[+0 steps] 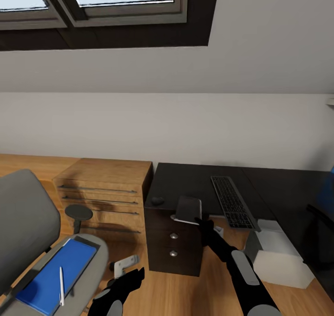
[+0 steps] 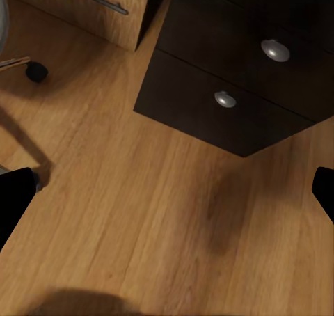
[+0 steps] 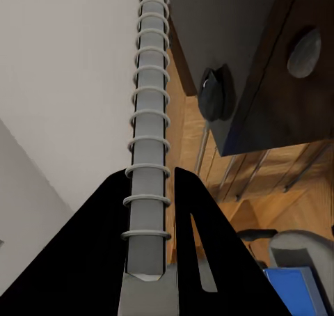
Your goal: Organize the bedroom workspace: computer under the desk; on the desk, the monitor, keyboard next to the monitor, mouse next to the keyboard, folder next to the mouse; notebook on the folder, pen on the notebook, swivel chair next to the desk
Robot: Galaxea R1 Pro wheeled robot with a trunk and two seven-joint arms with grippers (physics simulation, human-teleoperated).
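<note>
Notebook (image 1: 188,209) clamped in my right gripper (image 1: 198,220), held upright just above front edge of desk (image 1: 185,181), spiral spine (image 3: 147,142) between fingers. Mouse (image 1: 157,200) sits on desk near corner, keyboard (image 1: 232,201) further right. Folder (image 1: 55,274) lies on swivel chair (image 1: 28,232) seat, pen (image 1: 61,286) on top. My left gripper (image 1: 127,279) hangs spread wide over floor (image 2: 167,218), holding nothing. Computer (image 1: 278,255) on floor under desk.

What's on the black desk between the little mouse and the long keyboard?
In the head view, the notebook, gripped in the right claw, sits above the desk between the mouse and the keyboard.
</note>
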